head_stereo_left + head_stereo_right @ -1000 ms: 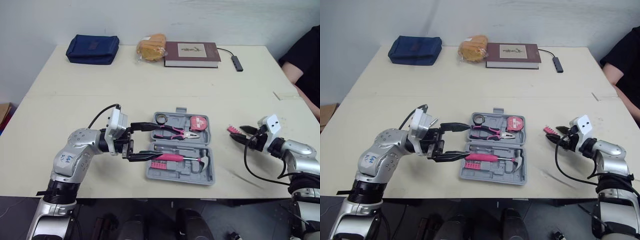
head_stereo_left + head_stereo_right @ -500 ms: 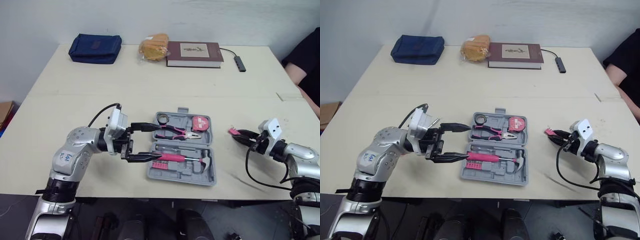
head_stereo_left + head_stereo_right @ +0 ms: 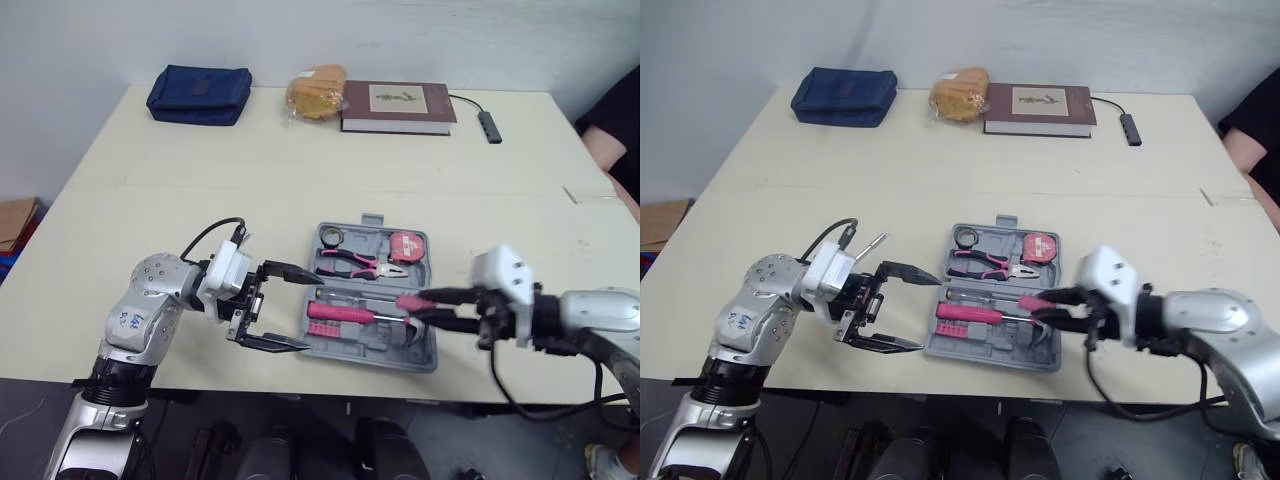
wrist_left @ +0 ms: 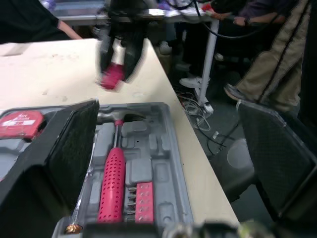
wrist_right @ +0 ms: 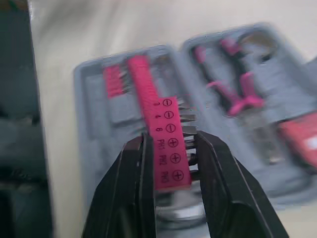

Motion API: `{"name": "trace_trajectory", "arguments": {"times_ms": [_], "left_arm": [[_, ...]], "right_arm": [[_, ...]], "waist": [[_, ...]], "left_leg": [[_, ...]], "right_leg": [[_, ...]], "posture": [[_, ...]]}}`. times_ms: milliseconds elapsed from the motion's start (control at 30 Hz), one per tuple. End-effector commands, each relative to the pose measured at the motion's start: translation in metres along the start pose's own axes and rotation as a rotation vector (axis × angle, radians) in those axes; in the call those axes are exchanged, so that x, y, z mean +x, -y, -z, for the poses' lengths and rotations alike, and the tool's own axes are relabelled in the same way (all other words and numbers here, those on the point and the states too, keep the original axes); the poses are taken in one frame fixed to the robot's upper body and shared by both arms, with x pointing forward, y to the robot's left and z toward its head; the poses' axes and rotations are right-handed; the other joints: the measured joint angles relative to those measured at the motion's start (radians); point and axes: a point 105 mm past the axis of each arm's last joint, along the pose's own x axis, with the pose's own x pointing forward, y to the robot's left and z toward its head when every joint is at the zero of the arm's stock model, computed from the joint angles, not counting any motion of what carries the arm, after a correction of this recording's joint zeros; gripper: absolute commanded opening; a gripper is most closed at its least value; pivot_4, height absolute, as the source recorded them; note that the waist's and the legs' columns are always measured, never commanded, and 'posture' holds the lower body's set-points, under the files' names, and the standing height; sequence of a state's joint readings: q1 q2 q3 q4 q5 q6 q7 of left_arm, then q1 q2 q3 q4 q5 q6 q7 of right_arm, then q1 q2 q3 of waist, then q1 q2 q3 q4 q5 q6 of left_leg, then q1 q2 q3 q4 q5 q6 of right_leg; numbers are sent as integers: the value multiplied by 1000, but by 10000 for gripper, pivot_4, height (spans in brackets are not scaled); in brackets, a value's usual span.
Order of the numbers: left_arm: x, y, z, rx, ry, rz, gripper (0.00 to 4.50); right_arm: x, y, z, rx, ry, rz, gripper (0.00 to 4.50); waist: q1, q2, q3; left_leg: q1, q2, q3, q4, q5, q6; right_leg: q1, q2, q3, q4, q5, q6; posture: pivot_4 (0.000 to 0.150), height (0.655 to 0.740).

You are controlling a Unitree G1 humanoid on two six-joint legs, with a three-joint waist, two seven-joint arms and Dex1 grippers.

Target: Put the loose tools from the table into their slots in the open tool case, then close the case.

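Note:
The open grey tool case (image 3: 432, 358) lies near the table's front edge, holding pink pliers (image 3: 350, 262), a red tape measure (image 3: 405, 246), a tape roll (image 3: 328, 236) and a pink-handled hammer (image 3: 340, 312). My right gripper (image 3: 420, 308) hovers over the case's right half, shut on a pink bit holder (image 5: 168, 148) printed with screw-head symbols. My left gripper (image 3: 312, 314) stands wide open at the case's left edge, one finger (image 3: 290, 272) over the lid corner and the other by the table's front edge. In the left wrist view the hammer (image 4: 111, 191) and a second bit strip (image 4: 137, 201) sit in their slots.
Along the table's far edge lie a blue pouch (image 3: 198, 80), a bagged bread loaf (image 3: 312, 88), a maroon book (image 3: 398, 105) and a small cabled hub (image 3: 490, 126). A person's dark sleeve (image 3: 612, 118) shows at the far right.
My right arm has swung left from the table's right side to above the case, carrying the pink bit holder. My left gripper has drawn back slightly toward the case's left edge. The camera shifted.

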State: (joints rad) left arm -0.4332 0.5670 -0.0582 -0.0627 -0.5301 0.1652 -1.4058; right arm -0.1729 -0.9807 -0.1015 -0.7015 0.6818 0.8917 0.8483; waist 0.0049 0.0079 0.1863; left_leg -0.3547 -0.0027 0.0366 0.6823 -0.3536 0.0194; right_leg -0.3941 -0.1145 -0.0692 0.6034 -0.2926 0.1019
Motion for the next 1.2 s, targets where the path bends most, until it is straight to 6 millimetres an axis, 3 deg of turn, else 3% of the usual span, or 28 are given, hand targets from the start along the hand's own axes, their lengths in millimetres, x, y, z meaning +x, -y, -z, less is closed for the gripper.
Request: {"name": "trace_trajectory", "arguments": {"times_ms": [33,133,300,467,700,933,1200], "left_arm": [[-4,1,7,39,-25,-12,45000],[-9,4,14,22,-41,-18,45000],[-9,7,16,1,-54,-18,45000],[-7,9,15,-19,-44,-20,45000],[-11,5,16,-6,-57,-54,45000],[-12,3,18,-7,-71,-71,45000],[-16,3,22,-25,-85,-101,45000]], "right_arm": [[13,-23,-10,27,-46,-64,7968],[24,-33,2,-2,-197,-92,7968],[29,-24,13,-21,-293,-51,7968],[35,-14,8,-6,-297,-23,7968],[35,-8,17,38,-334,-25,7968],[47,0,19,32,-343,-14,7968],[56,-7,10,18,-321,-76,7968]], "waist": [[4,0,0],[2,0,0],[8,0,0],[9,0,0],[10,0,0],[7,-1,0],[-10,-2,-1]], "left_leg": [[-2,0,-1,0,0,1],[-5,0,-1,0,-1,1],[-16,-2,-3,1,-1,3],[-19,-2,-1,3,0,4],[-17,-2,0,4,1,5],[-17,-3,1,4,1,5],[-16,-2,1,4,2,4]], "right_leg": [[-1,0,-1,-1,0,0],[-4,0,-1,-3,0,0],[-12,-1,-5,-3,1,1],[-14,0,-8,2,1,2],[-14,0,-8,5,1,2],[-14,0,-8,6,2,2],[-15,1,-8,7,2,2]], "posture": [[1500,7400],[1500,7400],[1500,7400],[1500,7400],[1500,7400],[1500,7400],[1500,7400]]}}
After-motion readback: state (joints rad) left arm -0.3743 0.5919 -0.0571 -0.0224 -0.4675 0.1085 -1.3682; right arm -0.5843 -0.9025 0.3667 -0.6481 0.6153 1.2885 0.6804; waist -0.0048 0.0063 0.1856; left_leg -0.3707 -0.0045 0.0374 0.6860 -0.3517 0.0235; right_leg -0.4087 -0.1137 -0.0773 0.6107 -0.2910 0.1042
